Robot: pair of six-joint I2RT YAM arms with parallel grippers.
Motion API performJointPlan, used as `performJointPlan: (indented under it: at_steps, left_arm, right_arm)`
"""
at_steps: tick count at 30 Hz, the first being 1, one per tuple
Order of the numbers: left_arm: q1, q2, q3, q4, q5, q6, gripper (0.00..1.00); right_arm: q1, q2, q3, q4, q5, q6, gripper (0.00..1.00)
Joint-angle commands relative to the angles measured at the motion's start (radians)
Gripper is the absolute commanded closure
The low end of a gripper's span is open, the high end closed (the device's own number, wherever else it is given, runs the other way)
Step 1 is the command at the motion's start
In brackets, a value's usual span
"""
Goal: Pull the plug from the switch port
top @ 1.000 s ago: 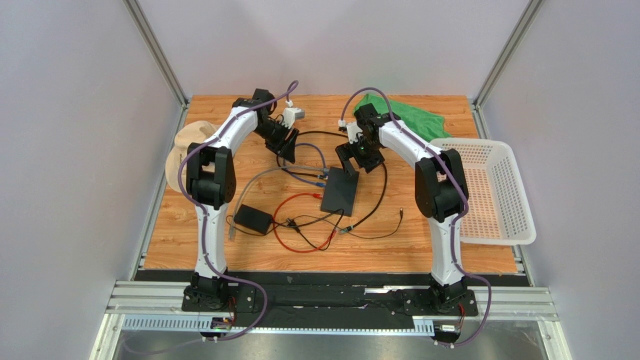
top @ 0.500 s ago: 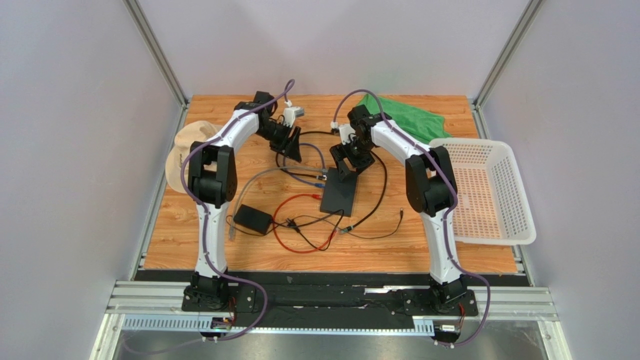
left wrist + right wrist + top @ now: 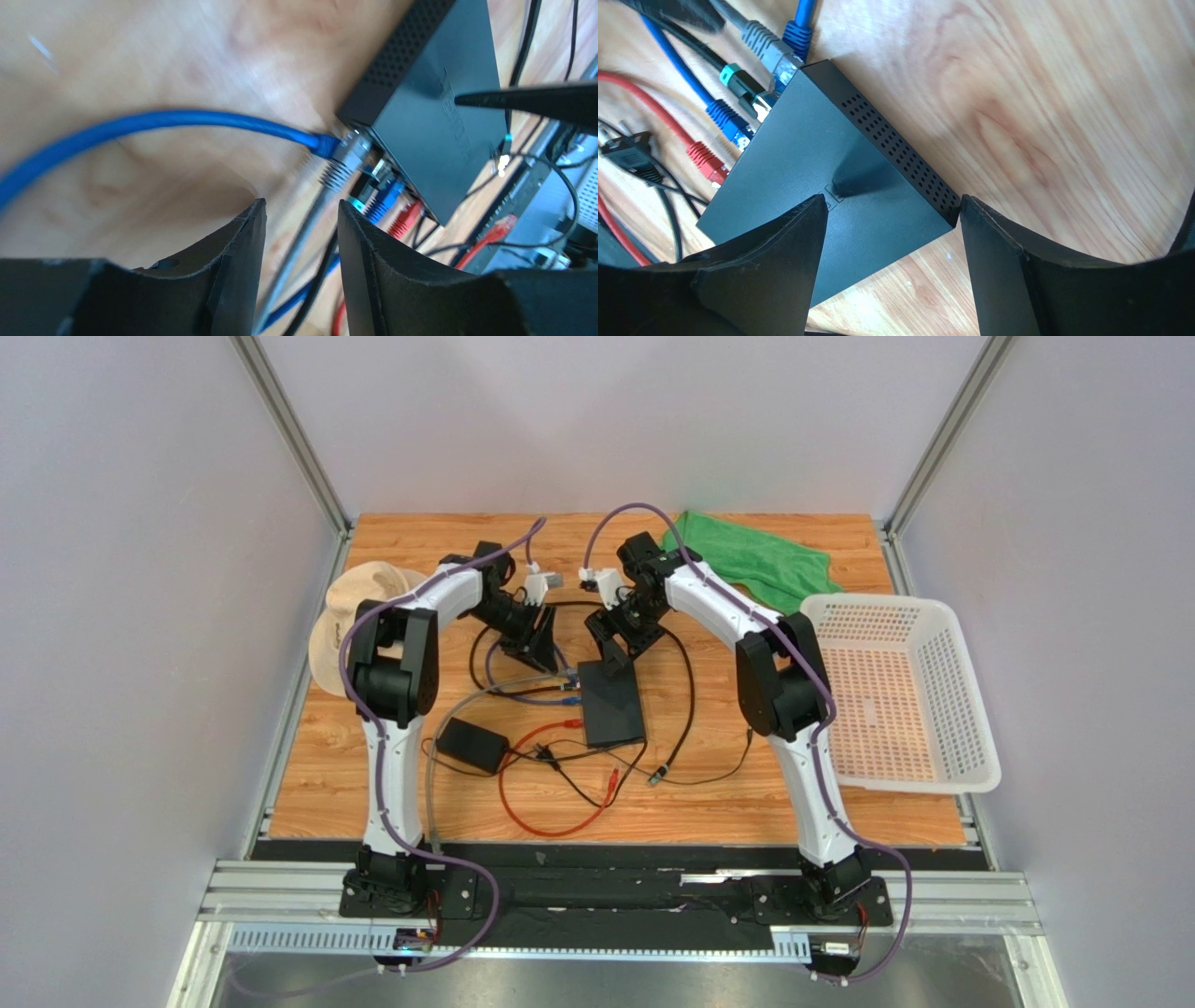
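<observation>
Switch (image 3: 612, 704) lies flat mid-table (image 3: 701, 819). Plugs (image 3: 744, 84) line one edge: grey, blue, green, blue, red. All appear seated and none is out yet; which one is meant is unclear. Left end effector (image 3: 300, 210) is open and empty, just short of the grey plug (image 3: 344, 157). Right end effector (image 3: 892, 203) is open, straddling the switch's end opposite the plugs, not clamped. Grasp and pull remain.

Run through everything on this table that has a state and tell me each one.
Left end effector, open, empty.
Right end effector, open, astride the switch's corner.
Switch, lying flat.
Grey plug, seated in switch.
Basket, upright, empty.
Cloth, crumpled.
</observation>
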Motion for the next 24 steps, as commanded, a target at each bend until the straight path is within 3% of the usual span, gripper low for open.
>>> performJointPlan:
  at_steps: [1, 6, 12, 16, 19, 24]
  left_arm:
    - [0.003, -0.115, -0.121, 0.014, 0.015, -0.01, 0.5]
    - [0.003, -0.202, -0.236, 0.113, 0.001, -0.044, 0.49]
    - [0.003, -0.251, -0.184, 0.099, 0.003, -0.037, 0.49]
    - [0.003, -0.196, -0.117, 0.098, 0.018, -0.099, 0.49]
    - [0.003, -0.144, -0.067, 0.093, 0.023, -0.168, 0.49]
    - [0.003, -0.106, -0.057, 0.113, 0.041, -0.238, 0.49]
  right_arm:
    - [0.008, -0.01, 0.038, -0.003, -0.08, -0.04, 0.28]
    - [0.005, -0.053, 0.03, -0.002, -0.01, -0.018, 0.22]
    - [-0.03, -0.199, -0.01, 0.032, -0.012, -0.006, 0.19]
    - [-0.032, -0.305, -0.137, 0.125, -0.04, -0.043, 0.19]
    - [-0.032, -0.334, -0.177, 0.186, -0.075, -0.015, 0.22]
    - [-0.027, -0.288, -0.159, 0.149, -0.141, 0.048, 0.29]
